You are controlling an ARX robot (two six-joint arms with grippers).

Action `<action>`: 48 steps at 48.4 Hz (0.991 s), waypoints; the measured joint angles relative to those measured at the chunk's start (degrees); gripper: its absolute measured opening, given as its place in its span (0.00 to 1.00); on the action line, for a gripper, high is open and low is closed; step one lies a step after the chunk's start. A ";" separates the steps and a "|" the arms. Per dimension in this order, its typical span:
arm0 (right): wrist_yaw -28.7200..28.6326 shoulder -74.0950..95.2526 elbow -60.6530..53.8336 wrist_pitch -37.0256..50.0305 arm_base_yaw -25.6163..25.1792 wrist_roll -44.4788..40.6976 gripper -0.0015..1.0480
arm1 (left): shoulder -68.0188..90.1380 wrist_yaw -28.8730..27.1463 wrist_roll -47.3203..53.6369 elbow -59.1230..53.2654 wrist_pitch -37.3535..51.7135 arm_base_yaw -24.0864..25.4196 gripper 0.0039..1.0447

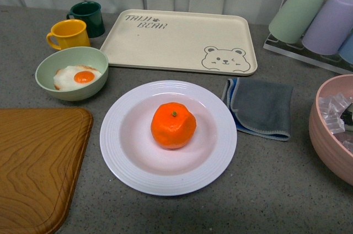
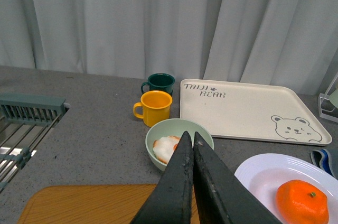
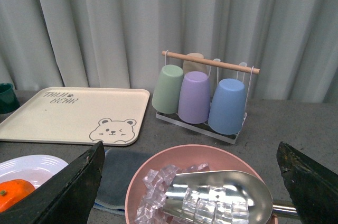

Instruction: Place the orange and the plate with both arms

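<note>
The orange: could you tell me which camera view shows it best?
The front view: the orange sits whole and central on the plate, stem showing. The left wrist view shows it at the frame edge; the right wrist view, only a cropped sliver.

On my left wrist feed, the left gripper (image 2: 190, 138) has two long matte black fingers (image 2: 178, 184), faintly grainy and tapering to narrow tips. The right gripper (image 3: 190, 147) has broader black fingers (image 3: 68, 187), plain hard-edged wedges.
</note>
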 joint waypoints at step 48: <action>0.00 0.00 0.00 0.00 0.00 0.00 0.91 | -16.61 0.02 0.00 0.00 -16.96 0.00 0.34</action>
